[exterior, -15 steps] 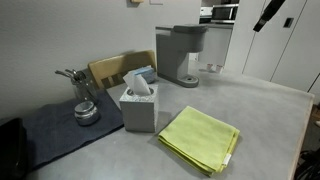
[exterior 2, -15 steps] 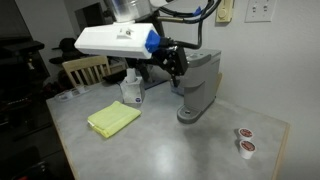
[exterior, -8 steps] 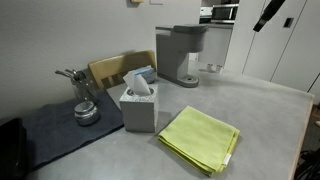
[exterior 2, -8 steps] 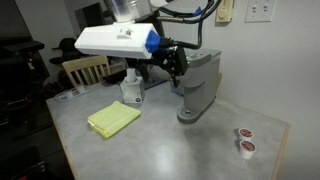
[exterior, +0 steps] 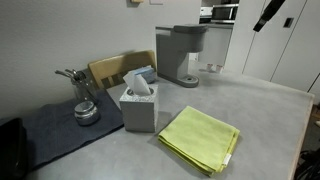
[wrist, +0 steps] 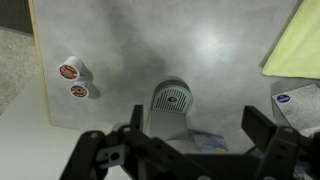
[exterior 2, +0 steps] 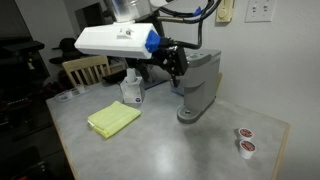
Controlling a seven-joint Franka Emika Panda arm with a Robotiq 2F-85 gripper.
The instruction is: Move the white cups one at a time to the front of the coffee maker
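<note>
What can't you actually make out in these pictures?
- White cups: too small in an exterior view to read their tops.
- Coffee maker: the wrist view shows only its base; the claw hides the rest.
- Yellow cloth: cut off by the wrist view's right edge.

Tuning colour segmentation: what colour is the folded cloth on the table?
Yellow-green; the cloth shows best in an exterior view.

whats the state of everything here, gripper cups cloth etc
coffee maker: upright, no cup under its head
gripper: open, empty, raised by the coffee maker
cups: two, upright, side by side near the table edge, not yet in front of the coffee maker
cloth: folded, lying flat
tissue box: upright, a tissue sticking out of the top
</note>
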